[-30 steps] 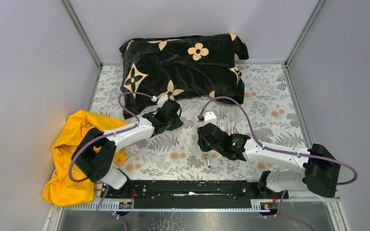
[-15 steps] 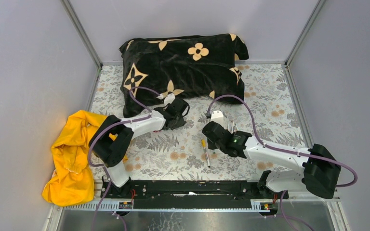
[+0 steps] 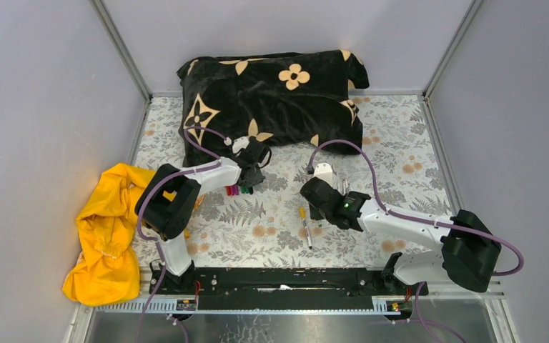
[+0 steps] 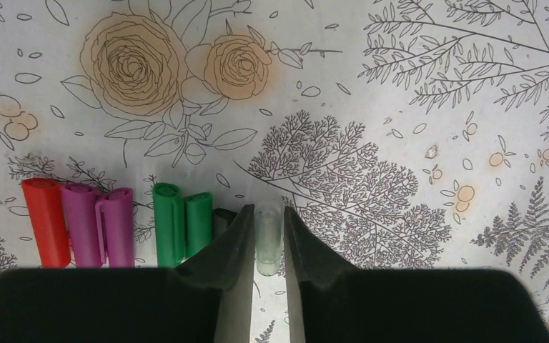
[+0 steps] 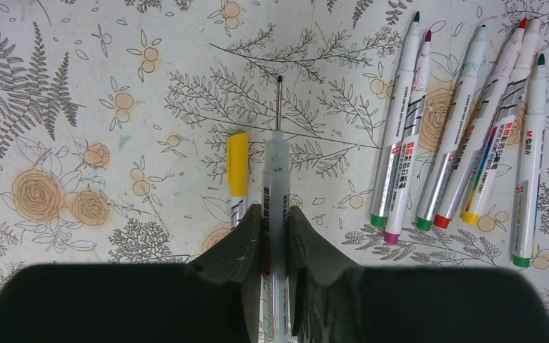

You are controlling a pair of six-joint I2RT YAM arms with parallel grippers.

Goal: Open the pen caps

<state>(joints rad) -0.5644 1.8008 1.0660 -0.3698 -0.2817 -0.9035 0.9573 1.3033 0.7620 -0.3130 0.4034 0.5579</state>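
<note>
Left of the surface's centre, just short of the black pillow [image 3: 271, 100]: a row of pen caps [image 4: 107, 229], red, magenta, green and one dark, lying side by side. At the row's end, a pale cap [image 4: 269, 243] between the fingers of the left gripper [image 4: 268, 218]; jaws narrow, close on both sides, no telling whether pressing. Clamped in the right gripper [image 5: 275, 211], right of centre: an uncapped pen [image 5: 274, 157], dark tip pointing away. Just beside, a pen with a yellow cap [image 5: 238, 163]. Farther right, six uncapped pens [image 5: 449, 136] fanned on the floral surface [image 5: 78, 86]. Over the left edge, a yellow cloth [image 3: 104, 236].
</note>
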